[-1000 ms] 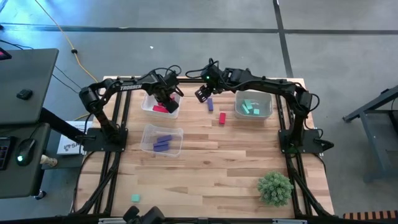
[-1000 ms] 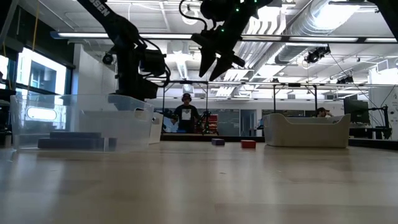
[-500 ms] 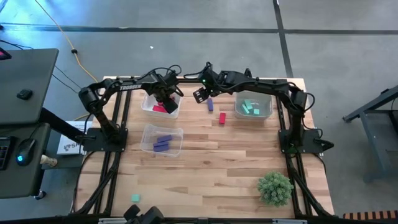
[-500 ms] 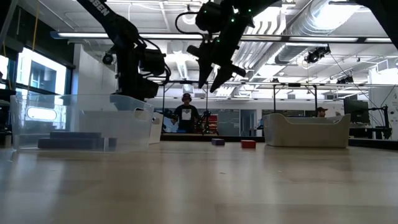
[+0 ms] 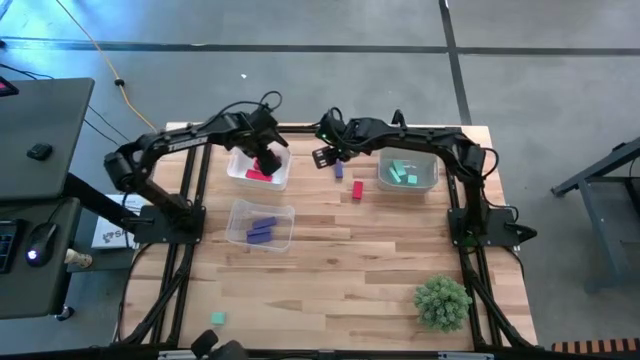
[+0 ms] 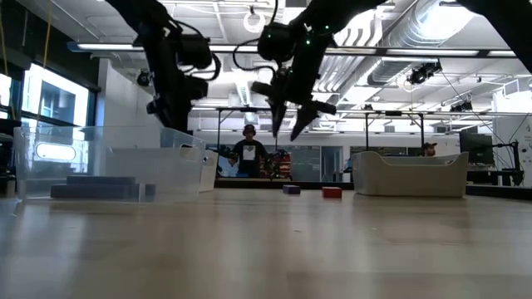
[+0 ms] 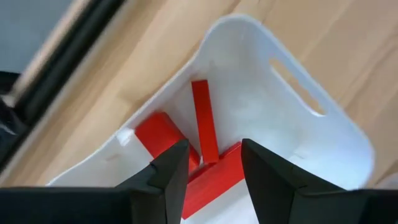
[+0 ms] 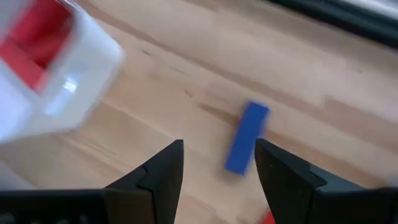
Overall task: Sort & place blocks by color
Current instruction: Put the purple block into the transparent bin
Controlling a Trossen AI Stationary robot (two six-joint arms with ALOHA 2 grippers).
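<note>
Three red blocks lie in a white bin at the far left. My left gripper hangs open above them, with nothing between its fingers. A purple block and a red block lie flat on the table at the far middle. My right gripper stands open, pointing steeply down, above the table just left of the purple block. Teal blocks lie in a bin at the far right. Purple blocks lie in a clear bin.
A bushy green plant ball stands at the near right. One teal block lies at the near left edge. Bare wood fills the table's middle and near side. A person stands far off in the room behind.
My left gripper has risen out of the white bin, and the red blocks stay in it. My right gripper has come down toward the purple block and rolled about its own axis, staying open.
</note>
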